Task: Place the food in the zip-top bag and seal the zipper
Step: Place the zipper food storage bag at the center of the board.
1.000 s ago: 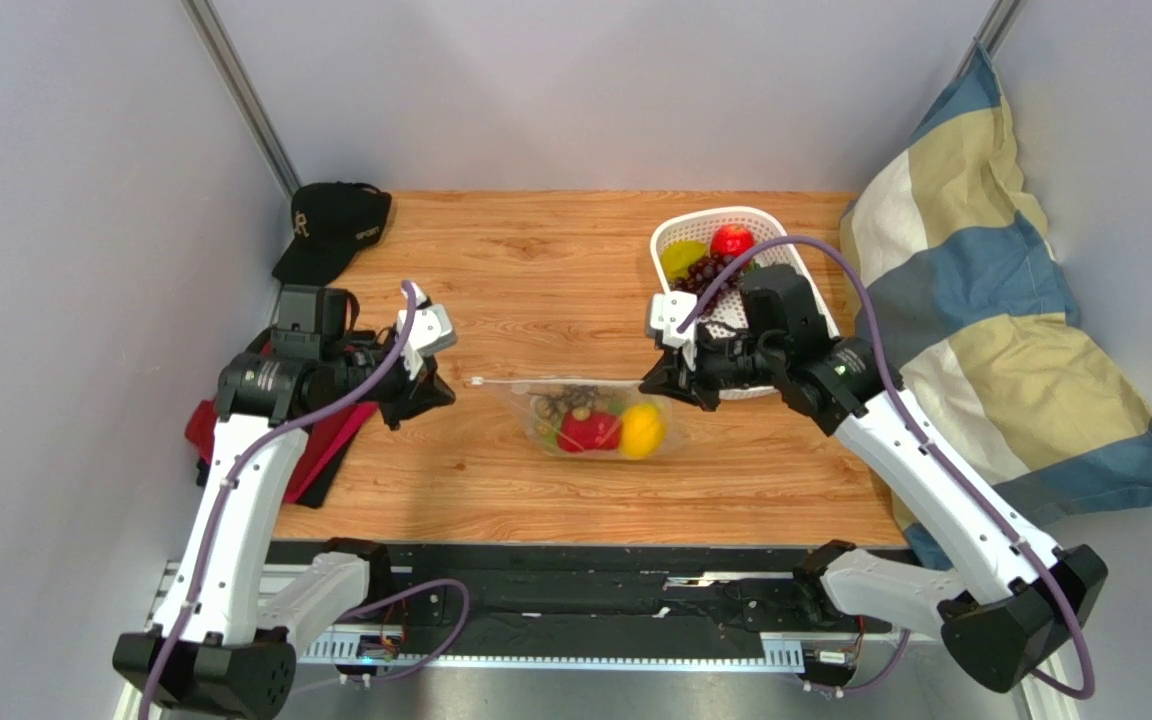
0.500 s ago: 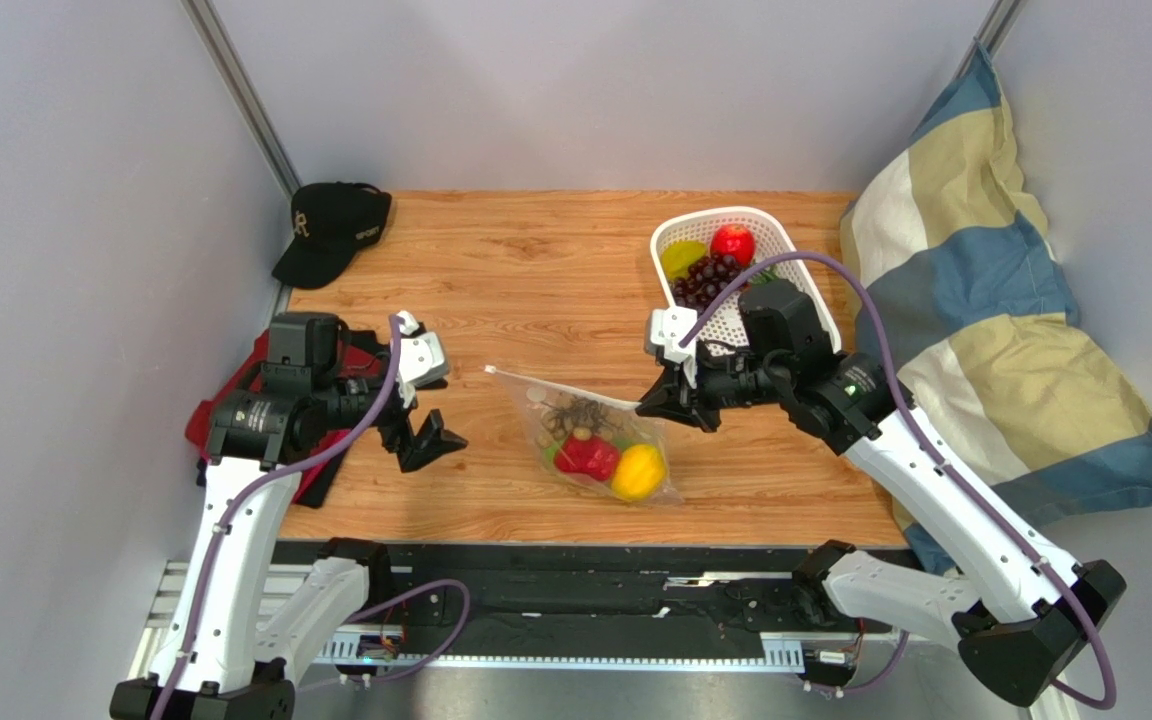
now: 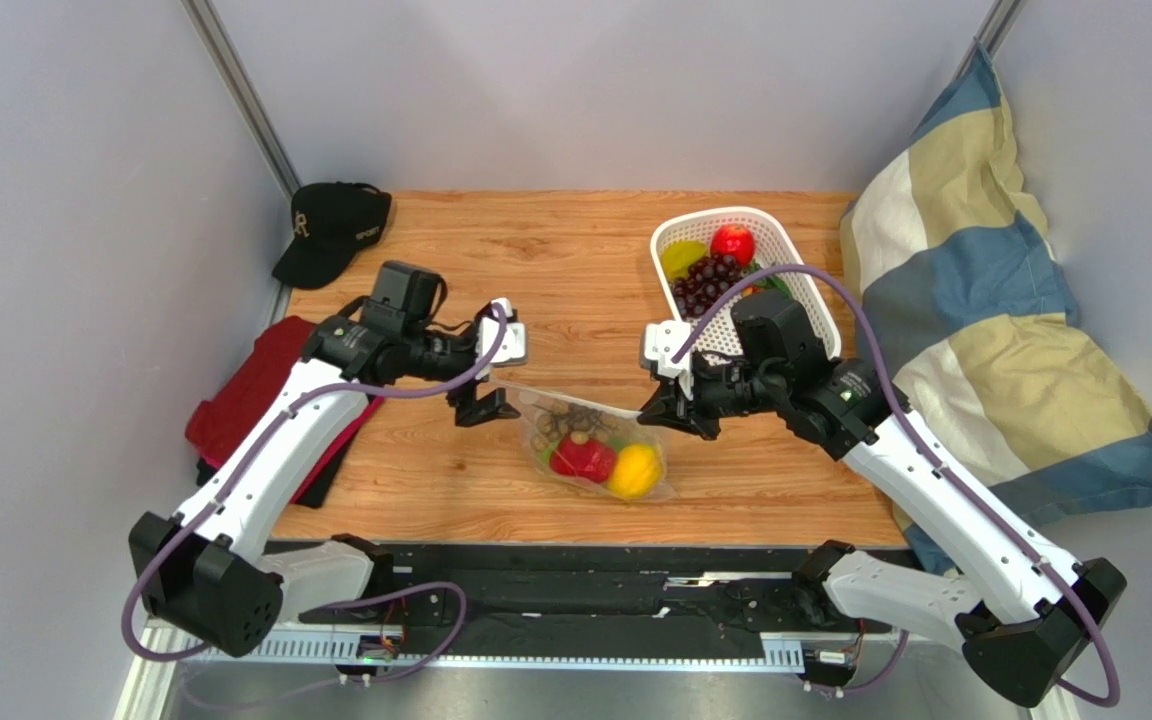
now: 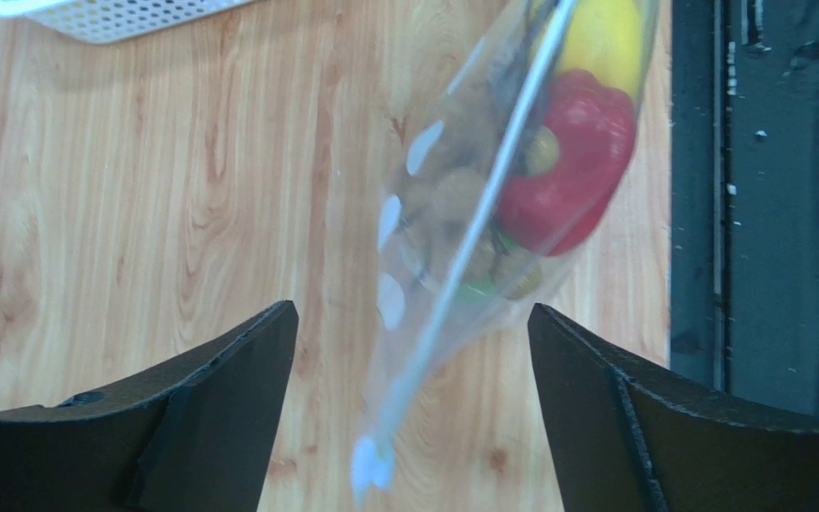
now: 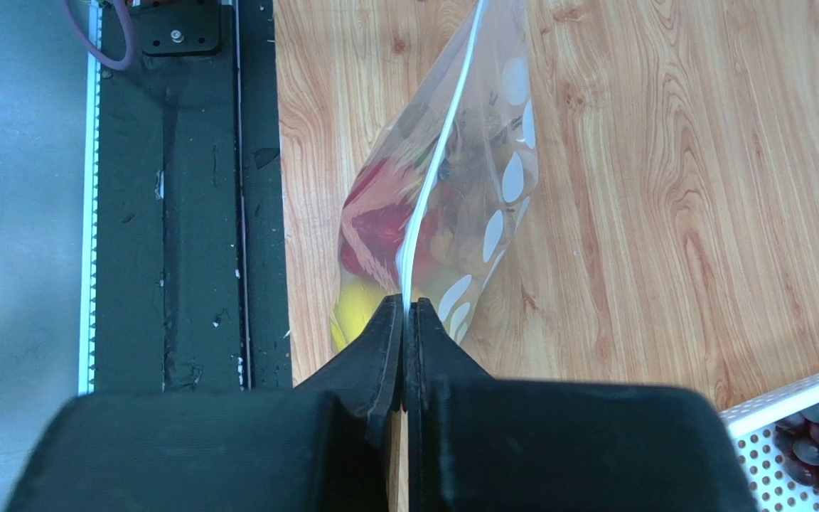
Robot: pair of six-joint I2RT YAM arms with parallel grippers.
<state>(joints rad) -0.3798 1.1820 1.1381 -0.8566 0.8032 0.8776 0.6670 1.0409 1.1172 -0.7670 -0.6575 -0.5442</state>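
Observation:
The zip-top bag (image 3: 590,443) hangs above the wooden table, clear with white dots. The food in it is a red pepper (image 3: 585,458), a yellow lemon (image 3: 635,471) and some small brown pieces (image 3: 567,419). My right gripper (image 3: 660,402) is shut on the bag's right end, pinching the zipper (image 5: 441,160) and holding that end up. In the right wrist view the red pepper (image 5: 376,224) and lemon (image 5: 352,309) hang below the strip. My left gripper (image 4: 412,312) is open at the bag's left corner. The zipper (image 4: 457,277) runs between its fingers and touches neither.
A white basket (image 3: 683,233) at the back right holds more toy food, red, purple and green. A black cap (image 3: 330,228) lies at the back left and a red cloth (image 3: 259,398) at the left edge. A striped pillow (image 3: 988,300) fills the right side.
My left gripper opened beside the bag's left corner, drew back, then came forward to that corner again. The bag slackened and swung its left end toward the back.

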